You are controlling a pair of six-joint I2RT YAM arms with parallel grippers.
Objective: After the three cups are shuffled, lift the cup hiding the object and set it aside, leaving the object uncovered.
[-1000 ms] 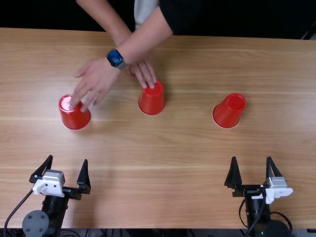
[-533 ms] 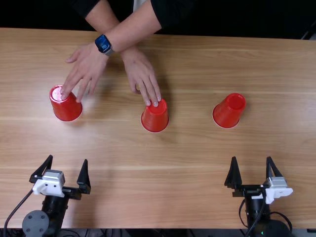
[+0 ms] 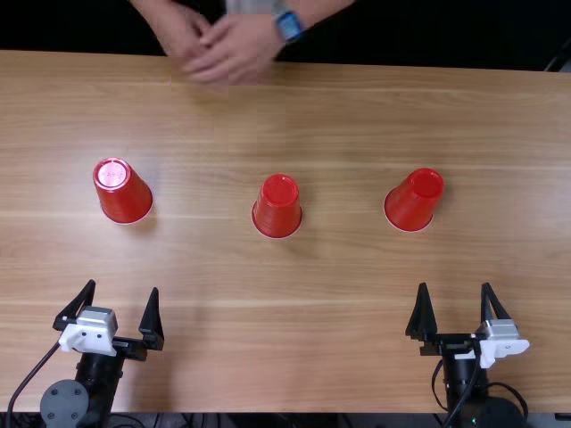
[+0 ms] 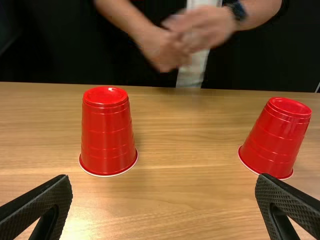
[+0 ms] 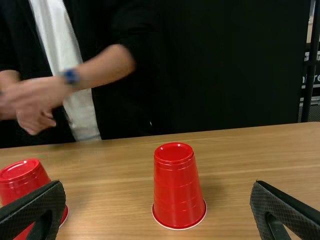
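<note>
Three red cups stand upside down in a row across the table: the left cup (image 3: 123,192), the middle cup (image 3: 277,207) and the right cup (image 3: 415,200). Nothing shows beneath any of them. A person's hands (image 3: 223,43) are held together above the far edge, touching no cup. My left gripper (image 3: 120,299) is open near the front edge, short of the left cup (image 4: 107,131), with the middle cup (image 4: 276,137) off to its side. My right gripper (image 3: 453,299) is open too, facing the right cup (image 5: 177,186); its finger (image 5: 30,210) partly covers the middle cup (image 5: 22,182).
Bare wooden table (image 3: 357,125) lies between the cups and on to the far edge. A strip of free table (image 3: 285,294) separates the cups from both grippers. The person's dark torso fills the space behind the far edge.
The person's hands have let go of the left and middle cups and pulled back to the far edge. Those two cups shifted slightly, then stopped. Neither arm has moved.
</note>
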